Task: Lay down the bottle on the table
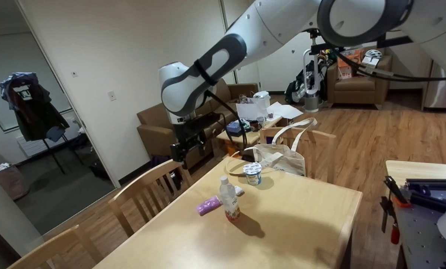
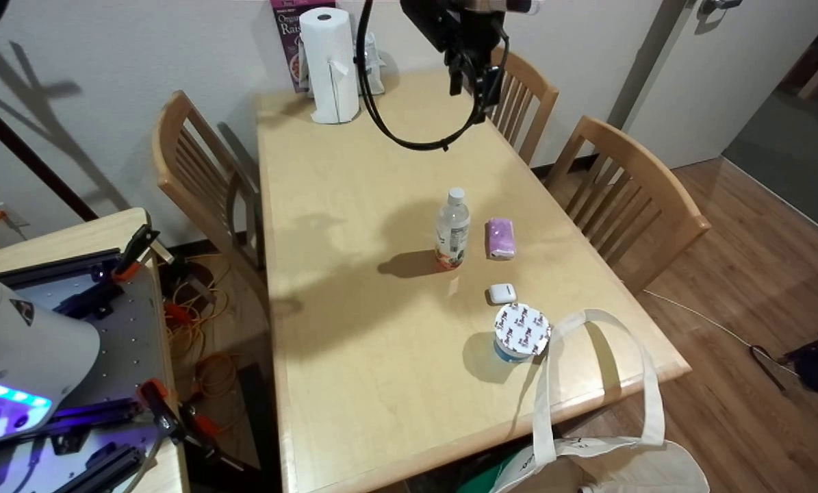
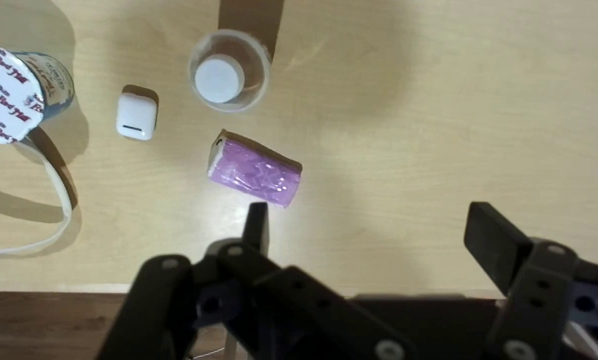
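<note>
- Black fingers (image 3: 496, 245) of the gripper (image 3: 374, 232) lie nearest the wrist camera, jaws spread wide, the table (image 3: 404, 165) showing between the tips.
- They hold and touch nothing; in both exterior views the gripper hangs well apart from the bottle (image 2: 452, 236).
- The bottle stands upright on the table.
- Just beside the bottle lies a purple packet (image 3: 256, 172), on the side away from the bottle's shadow (image 2: 409, 264).
- Near the bottle, between it and a lidded cup (image 2: 520, 332), lies a small white case (image 3: 137, 116).
- Past the cup from the bottle, a cloth tote bag (image 1: 290, 161) has a strap (image 2: 654, 404) looping over the table.
- Well apart from the bottle, away from the bag, stands a paper towel roll (image 2: 330, 68).
</note>
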Robot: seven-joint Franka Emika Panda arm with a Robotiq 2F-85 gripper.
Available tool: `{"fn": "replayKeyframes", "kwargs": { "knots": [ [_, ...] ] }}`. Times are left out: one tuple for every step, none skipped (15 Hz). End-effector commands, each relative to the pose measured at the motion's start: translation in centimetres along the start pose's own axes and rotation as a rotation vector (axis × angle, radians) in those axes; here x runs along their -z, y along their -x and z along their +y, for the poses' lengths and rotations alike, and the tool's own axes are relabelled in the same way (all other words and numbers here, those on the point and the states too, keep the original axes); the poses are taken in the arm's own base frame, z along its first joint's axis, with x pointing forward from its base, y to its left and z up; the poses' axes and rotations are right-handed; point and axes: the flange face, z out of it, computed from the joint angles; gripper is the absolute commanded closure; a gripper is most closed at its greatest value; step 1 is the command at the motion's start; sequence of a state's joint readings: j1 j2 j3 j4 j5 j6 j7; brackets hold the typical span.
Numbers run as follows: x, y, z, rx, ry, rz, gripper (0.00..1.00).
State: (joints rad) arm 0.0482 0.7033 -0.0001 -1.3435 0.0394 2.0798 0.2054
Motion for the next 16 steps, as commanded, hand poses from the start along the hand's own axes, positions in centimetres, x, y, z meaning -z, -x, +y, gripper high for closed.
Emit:
{"fn": "replayKeyframes", "kwargs": {
  "knots": [
    [-2.7, -3.6, 3.9, -0.126, 0.059, 0.011, 0.0],
    [-3.0, -4.3, 5.6, -0.15, 0.079, 0.011, 0.0],
    [-3.4, -4.8, 6.9, -0.168, 0.095, 0.008, 0.0],
    [-3.7, -5.1, 7.8, -0.184, 0.109, 0.002, 0.0],
    [-3.8, -4.7, 7.7, -0.178, 0.119, -0.014, 0.0],
    [-4.9, -4.7, 8.1, -0.153, 0.135, -0.049, 0.0],
    [-5.8, -4.4, 8.1, -0.121, 0.141, -0.083, 0.0],
    [-6.8, -4.0, 7.8, -0.083, 0.147, -0.12, 0.0],
    [-7.9, -3.7, 7.3, -0.048, 0.152, -0.149, 0.0],
    [-8.9, -3.6, 6.9, -0.021, 0.159, -0.175, 0.0],
    [-10.1, -3.3, 6.5, 0.013, 0.162, -0.207, 0.0],
    [-9.8, -2.9, 6.3, 0.026, 0.178, -0.225, 0.0],
    [-8.2, -2.0, 6.0, 0.047, 0.189, -0.246, 0.0],
    [-8.3, -1.8, 5.9, 0.053, 0.197, -0.26, 0.0],
    [-7.9, -1.6, 5.9, 0.054, 0.206, -0.267, 0.0],
    [-7.5, -1.7, 5.9, 0.029, 0.21, -0.253, 0.0]
  ]
}}
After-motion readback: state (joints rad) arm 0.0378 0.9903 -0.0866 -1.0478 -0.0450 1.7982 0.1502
